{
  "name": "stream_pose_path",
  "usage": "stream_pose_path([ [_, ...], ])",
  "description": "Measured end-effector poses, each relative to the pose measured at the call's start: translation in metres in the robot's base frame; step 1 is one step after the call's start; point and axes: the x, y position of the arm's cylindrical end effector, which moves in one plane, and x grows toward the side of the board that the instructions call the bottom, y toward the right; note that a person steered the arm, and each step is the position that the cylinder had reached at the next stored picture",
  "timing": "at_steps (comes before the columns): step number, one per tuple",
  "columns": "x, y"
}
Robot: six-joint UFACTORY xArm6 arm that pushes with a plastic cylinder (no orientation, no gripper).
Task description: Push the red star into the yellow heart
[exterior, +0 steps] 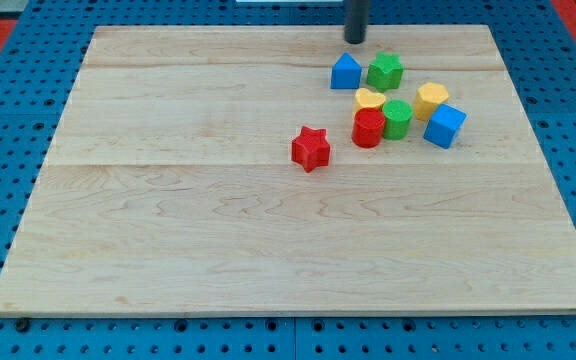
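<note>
The red star [310,148] lies alone near the board's middle, left of and below the cluster of blocks. The yellow heart [370,99] sits in that cluster, up and to the right of the star, touching a red cylinder [368,128] just below it. My tip [355,40] is at the view's top, just above the blue block [345,72] and far up and right of the red star. It touches no block.
The cluster also holds a green star [385,71], a green cylinder [397,119], a yellow block [430,100] and a blue cube [445,126]. The wooden board [168,250] lies on a blue pegboard.
</note>
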Motion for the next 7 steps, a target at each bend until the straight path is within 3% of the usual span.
stream_pose_path([
  [1,0.039,-0.006],
  [3,0.056,-0.042],
  [4,0.028,-0.033],
  [5,0.058,-0.004],
  [6,-0.004,-0.055],
  [7,0.006,-0.150],
])
